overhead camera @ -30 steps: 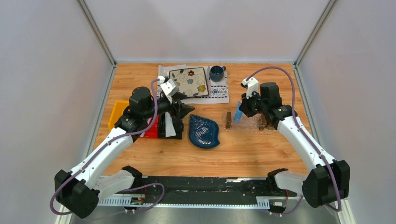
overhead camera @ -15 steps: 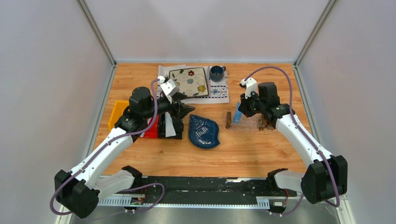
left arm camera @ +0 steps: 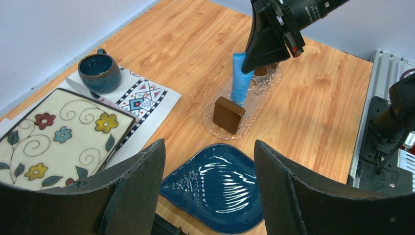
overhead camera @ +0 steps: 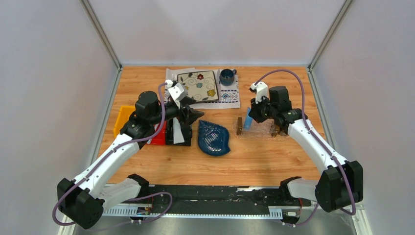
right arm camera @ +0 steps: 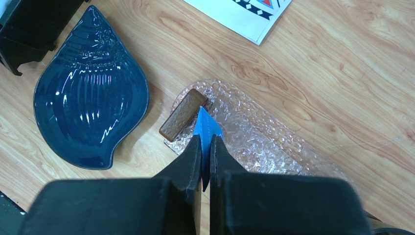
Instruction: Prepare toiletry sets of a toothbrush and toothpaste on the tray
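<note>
The light blue toothpaste tube [right arm camera: 209, 128] is being gripped upright by the right gripper [right arm camera: 205, 147], jaws closed on it, over the clear tray [right arm camera: 254, 142] near the desk's right edge. Placement is judged to be under way; lowering and release are being called for. The left gripper [left arm camera: 209, 147] is being held with jaws open.

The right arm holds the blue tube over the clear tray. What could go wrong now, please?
1. The blue toothpaste tube stands nearly upright between the fingers of the right gripper; released so, it may topple off the tray.
2. Its lower end is close to the wooden block; going lower could push the tray.
</note>
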Available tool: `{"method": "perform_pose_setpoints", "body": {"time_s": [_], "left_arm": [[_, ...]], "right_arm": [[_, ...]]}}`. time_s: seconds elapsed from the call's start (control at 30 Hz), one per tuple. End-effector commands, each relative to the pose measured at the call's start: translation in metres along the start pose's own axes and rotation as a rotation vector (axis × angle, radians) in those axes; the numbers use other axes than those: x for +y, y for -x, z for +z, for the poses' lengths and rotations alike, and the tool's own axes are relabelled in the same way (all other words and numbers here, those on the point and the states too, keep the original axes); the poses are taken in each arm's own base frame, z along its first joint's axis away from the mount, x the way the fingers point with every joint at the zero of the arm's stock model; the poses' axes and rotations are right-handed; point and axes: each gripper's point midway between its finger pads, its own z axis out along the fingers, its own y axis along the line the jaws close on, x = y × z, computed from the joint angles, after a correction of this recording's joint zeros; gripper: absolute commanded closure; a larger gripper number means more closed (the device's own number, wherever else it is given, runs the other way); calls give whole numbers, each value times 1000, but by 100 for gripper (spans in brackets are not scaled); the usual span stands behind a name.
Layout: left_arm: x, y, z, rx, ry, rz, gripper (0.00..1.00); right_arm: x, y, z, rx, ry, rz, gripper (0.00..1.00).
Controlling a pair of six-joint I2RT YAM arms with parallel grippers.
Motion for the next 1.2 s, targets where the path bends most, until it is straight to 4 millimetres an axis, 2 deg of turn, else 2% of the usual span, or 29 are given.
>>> {"method": "perform_pose_setpoints", "body": {"time_s": [0.0,1.17], "left_arm": [[0,10,0,-38,-12,36,26],[0,10,-1,-41,-12,38,26]], "right_arm": [[-1,10,5,-45,-3,-40,100],[-3,1,11,-43,-7,-50,100]]}}
